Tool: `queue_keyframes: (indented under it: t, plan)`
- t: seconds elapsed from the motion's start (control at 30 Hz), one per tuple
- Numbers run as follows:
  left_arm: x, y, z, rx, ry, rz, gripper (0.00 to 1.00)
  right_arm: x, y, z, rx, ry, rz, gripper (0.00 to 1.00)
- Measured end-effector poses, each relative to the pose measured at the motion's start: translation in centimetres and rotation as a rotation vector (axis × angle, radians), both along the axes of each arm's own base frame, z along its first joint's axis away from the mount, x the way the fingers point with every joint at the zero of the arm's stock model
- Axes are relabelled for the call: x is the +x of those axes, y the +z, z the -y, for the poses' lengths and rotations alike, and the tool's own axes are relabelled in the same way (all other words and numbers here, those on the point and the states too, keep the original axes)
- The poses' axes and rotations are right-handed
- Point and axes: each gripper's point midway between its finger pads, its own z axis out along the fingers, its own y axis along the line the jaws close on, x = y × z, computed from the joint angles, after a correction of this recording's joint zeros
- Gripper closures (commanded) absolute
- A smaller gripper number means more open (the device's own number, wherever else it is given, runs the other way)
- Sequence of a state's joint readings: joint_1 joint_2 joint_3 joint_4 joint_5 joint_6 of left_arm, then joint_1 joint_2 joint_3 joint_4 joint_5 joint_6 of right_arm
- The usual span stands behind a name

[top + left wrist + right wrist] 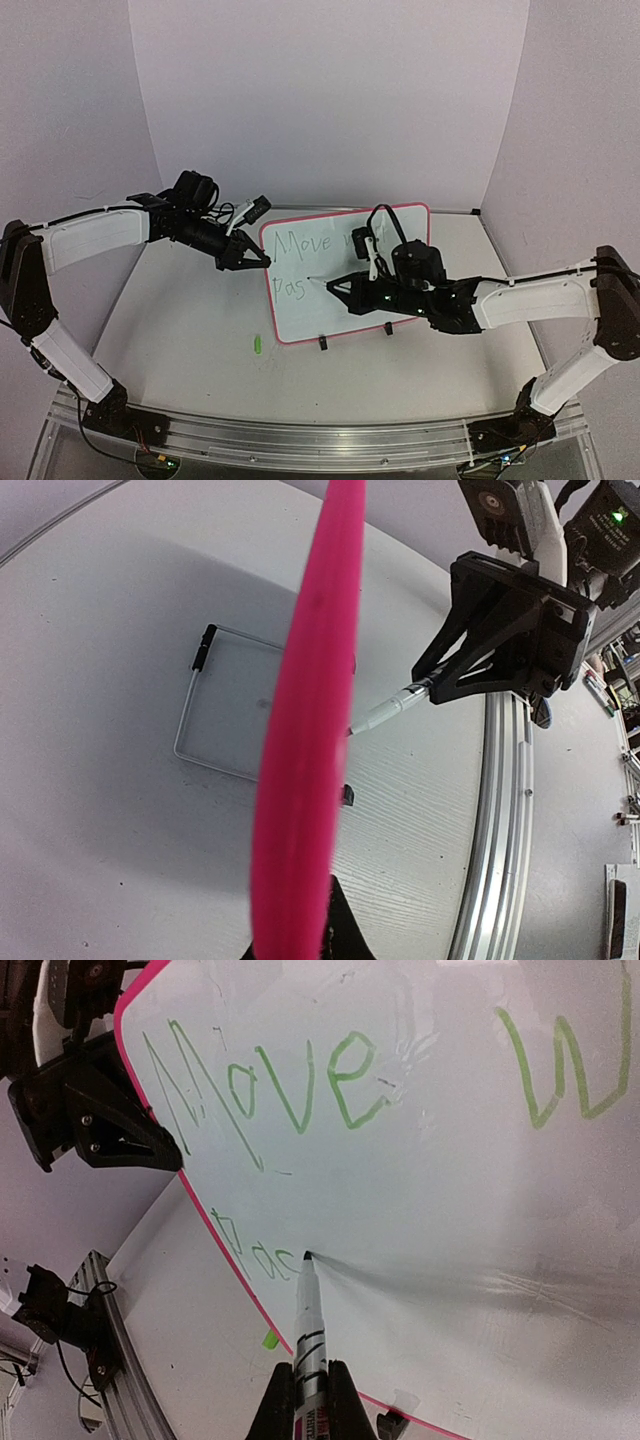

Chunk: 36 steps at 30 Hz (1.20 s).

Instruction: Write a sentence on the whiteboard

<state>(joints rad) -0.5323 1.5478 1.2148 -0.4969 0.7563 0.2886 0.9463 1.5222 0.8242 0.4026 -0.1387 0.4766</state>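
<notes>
The whiteboard (345,290) stands tilted on the table, its pink frame (305,730) running up the middle of the left wrist view. My left gripper (262,260) is shut on the board's left edge, and only one dark finger (340,925) shows beside the frame. My right gripper (312,1380) is shut on a white marker (310,1325) whose tip touches the board. The sentence (265,1080) reads "Move" plus part of a further word in green on the top line. The second line (255,1255) has a few small letters, ending just left of the tip.
A green marker cap (256,344) lies on the table just left of the board's lower left corner. The wire stand (215,705) lies behind the board. Black clip feet (323,344) hold its bottom edge. An aluminium rail (300,440) runs along the near table edge.
</notes>
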Motion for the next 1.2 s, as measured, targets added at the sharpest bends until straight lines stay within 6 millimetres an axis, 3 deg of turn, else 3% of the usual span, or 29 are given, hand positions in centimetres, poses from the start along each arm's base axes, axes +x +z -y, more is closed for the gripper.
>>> queue_keyframes:
  t: [0.57,1.2]
  plan:
    - [0.0,0.0,0.0,0.001,0.001,0.000,1.00,-0.2,-1.1,-0.6,-0.021,0.030,-0.027,1.00]
    - [0.0,0.0,0.0,0.000,0.001,0.000,1.00,-0.3,-1.5,0.7,-0.054,-0.011,-0.033,1.00]
